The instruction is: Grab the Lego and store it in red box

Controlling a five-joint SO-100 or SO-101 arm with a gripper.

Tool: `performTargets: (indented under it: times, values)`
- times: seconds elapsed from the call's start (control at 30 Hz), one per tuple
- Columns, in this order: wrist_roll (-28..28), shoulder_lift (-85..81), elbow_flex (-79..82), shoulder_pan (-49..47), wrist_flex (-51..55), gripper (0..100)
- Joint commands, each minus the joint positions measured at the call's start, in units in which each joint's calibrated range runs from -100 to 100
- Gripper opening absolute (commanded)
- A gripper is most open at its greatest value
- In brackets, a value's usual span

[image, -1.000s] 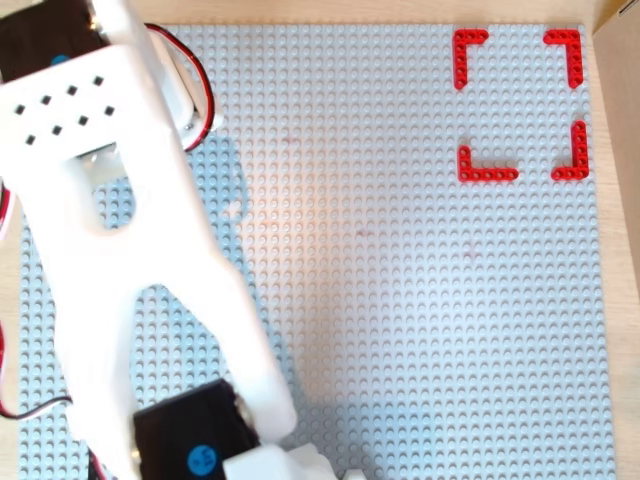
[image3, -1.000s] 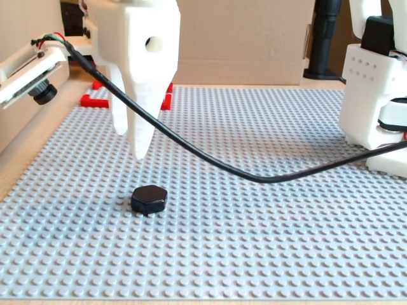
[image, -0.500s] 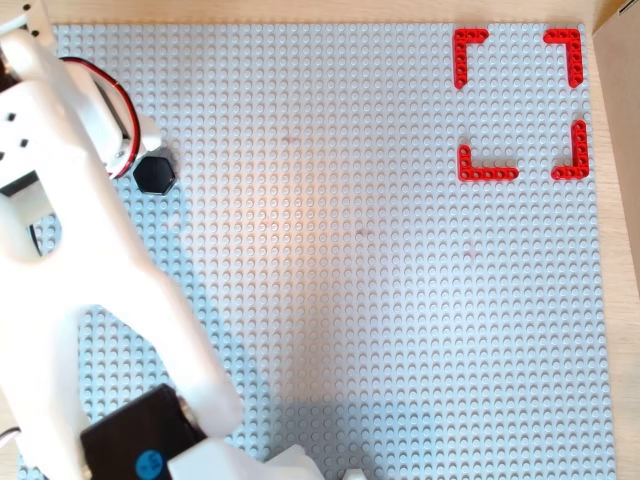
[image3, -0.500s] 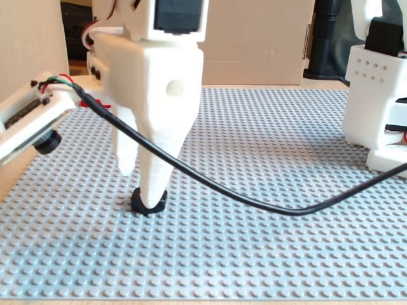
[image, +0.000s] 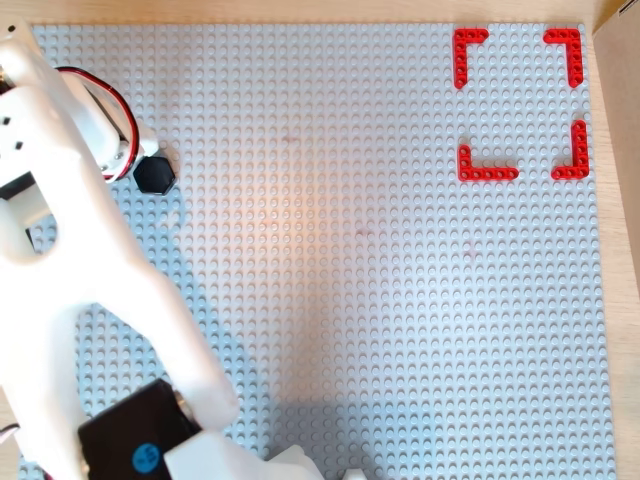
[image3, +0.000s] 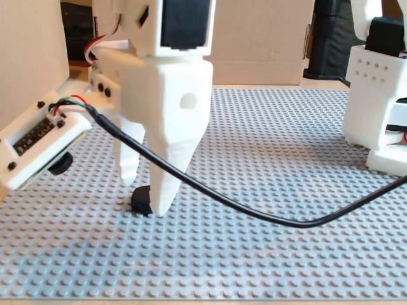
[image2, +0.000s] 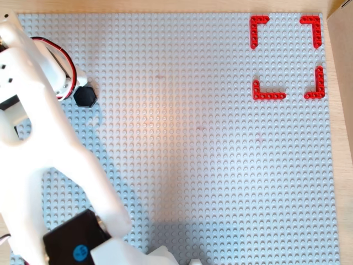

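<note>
The Lego (image3: 140,202) is a small black hexagonal piece sitting on the grey baseplate (image3: 267,159); both overhead views show it near the left edge (image: 156,176) (image2: 86,97). In the fixed view my gripper (image3: 144,196) is down at the plate and open, its two white fingers standing on either side of the Lego. The near finger (image3: 166,184) covers the Lego's right part. The red box (image: 520,105) (image2: 287,58), four red corner pieces in a square outline, lies at the top right of both overhead views, far from the Lego. The fixed view does not show the box.
My white arm (image: 70,240) covers the left side of both overhead views. A black cable (image3: 267,216) sags across the plate in the fixed view. The arm's white base (image3: 378,101) stands at the right, and a cardboard wall (image3: 254,38) runs behind the plate.
The gripper has come down from above the Lego to plate level. Its near finger now hides more of the Lego. The Lego itself has not moved.
</note>
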Motion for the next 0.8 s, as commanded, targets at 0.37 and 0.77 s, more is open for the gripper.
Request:
performTargets:
  times: [0.37,0.77]
  values:
    - [-0.21,-1.88,4.46,5.93,-5.31,22]
    - [0.36,-5.86,7.65,8.76,-1.97,22]
